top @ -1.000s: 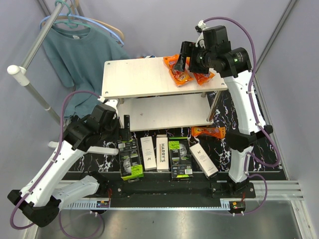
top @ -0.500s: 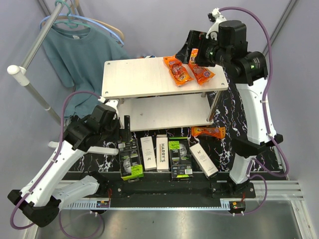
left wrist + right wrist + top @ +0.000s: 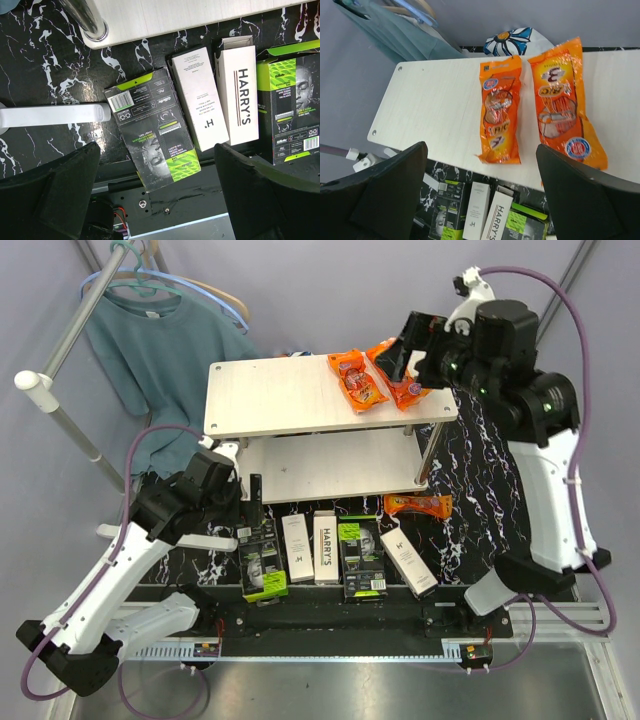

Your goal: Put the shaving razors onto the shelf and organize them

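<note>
Five shaving razors boxes lie in a row on the black marbled table before the shelf (image 3: 280, 395): a black-and-green one (image 3: 262, 562), a white "H" box (image 3: 297, 547), a white HARRY'S box (image 3: 326, 545), a second black one (image 3: 362, 557) and a tilted white one (image 3: 408, 560). My left gripper (image 3: 248, 515) hovers open over the left black box (image 3: 150, 125), jaws wide and empty (image 3: 157, 150). My right gripper (image 3: 405, 350) hangs open and empty above the shelf's top board (image 3: 430, 105), where two orange BIC packets (image 3: 500, 110) (image 3: 562, 100) lie side by side.
A third orange packet (image 3: 420, 505) lies on the table beside the shelf's right leg. A teal shirt (image 3: 150, 330) hangs on a white rail (image 3: 60, 410) at the back left. The shelf's lower board (image 3: 330, 465) is bare. A white bar (image 3: 55, 115) lies left of the boxes.
My right gripper has opened wider, risen and drawn back to the right, away from the orange packets on the top board. The left arm and the boxes have not moved.
</note>
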You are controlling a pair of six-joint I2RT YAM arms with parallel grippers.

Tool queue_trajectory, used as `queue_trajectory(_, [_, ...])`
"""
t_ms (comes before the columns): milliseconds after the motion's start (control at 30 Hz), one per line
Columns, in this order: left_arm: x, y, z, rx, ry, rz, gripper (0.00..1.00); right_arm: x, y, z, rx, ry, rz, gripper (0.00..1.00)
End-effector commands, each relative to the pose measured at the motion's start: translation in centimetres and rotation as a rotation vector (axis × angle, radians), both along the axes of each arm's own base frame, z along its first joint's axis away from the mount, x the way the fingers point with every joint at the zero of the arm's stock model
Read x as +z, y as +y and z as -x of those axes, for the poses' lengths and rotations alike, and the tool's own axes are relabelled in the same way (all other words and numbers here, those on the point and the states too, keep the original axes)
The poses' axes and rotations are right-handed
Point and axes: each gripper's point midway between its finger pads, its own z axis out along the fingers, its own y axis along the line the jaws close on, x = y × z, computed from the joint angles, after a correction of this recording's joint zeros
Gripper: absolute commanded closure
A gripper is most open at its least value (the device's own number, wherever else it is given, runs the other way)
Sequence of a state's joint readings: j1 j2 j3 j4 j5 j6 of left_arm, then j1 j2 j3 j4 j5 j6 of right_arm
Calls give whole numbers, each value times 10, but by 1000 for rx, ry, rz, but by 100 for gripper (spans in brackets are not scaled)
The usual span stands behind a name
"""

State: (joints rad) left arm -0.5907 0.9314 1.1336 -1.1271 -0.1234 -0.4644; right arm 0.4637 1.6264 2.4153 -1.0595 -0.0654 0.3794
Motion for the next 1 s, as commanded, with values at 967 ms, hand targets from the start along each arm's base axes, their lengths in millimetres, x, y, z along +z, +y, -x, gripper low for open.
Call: queue_trajectory(967, [-9, -13, -7, -39, -11, 33, 1, -225, -105, 130, -554, 422, -367, 0])
